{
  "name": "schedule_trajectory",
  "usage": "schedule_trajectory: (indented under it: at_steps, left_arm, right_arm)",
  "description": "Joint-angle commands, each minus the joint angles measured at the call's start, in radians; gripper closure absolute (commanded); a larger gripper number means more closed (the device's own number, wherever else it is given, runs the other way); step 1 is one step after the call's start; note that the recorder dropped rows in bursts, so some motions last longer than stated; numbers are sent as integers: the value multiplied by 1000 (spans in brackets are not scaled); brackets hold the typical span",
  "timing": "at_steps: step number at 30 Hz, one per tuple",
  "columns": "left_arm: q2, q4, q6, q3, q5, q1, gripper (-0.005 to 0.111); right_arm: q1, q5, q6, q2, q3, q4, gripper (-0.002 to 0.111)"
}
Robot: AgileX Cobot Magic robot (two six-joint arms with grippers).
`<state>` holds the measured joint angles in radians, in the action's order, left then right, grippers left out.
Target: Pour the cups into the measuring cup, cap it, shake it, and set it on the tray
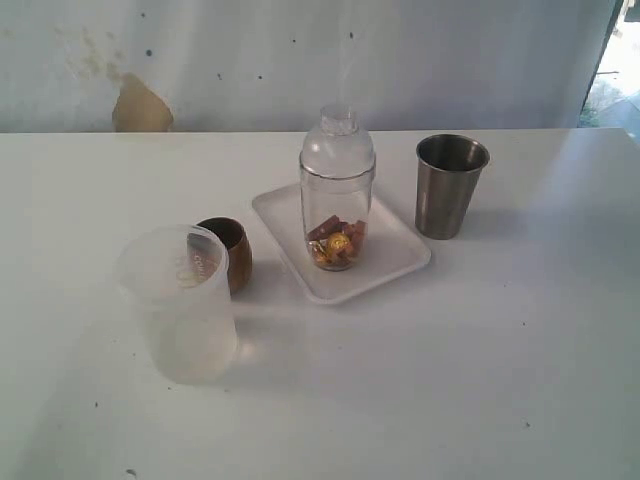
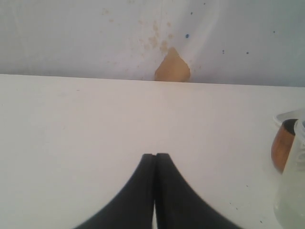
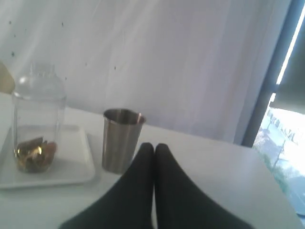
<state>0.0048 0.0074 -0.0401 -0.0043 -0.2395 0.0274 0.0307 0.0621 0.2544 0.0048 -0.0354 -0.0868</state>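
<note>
Frosted beaker [image 1: 180,310] stands nearest, close by the wooden cup [image 1: 232,255]. Capped measuring cup [image 1: 337,190] sits on the tray [image 1: 402,247], steel tumbler [image 1: 449,185] just beside. Jaws on the 2 arms are pressed together, empty. A careless right-arm move could topple that tumbler.

A white table [image 1: 500,400] fills the scene, and its far edge meets a pale wall [image 1: 420,60] flecked with dark specks. A tan patch [image 1: 140,105] marks the wall at that edge, towards the left, with faint brownish stains [image 1: 95,55] above it. Past the far right corner, a dark-framed window [image 3: 283,138] lets in bright daylight.
</note>
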Motion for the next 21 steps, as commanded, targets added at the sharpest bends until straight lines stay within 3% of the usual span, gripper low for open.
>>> schedule_trajectory:
  at_steps: [1, 9, 21]
  left_arm:
    - [-5, 2, -4, 4, 8, 1, 107]
    - [-5, 2, -4, 4, 8, 1, 107]
    - [-5, 2, -4, 4, 8, 1, 107]
  right_arm:
    - [-4, 76, 0, -5, 35, 13, 108]
    - [-10, 259, -64, -5, 35, 55, 108]
    - [-10, 284, -128, -5, 35, 61, 108]
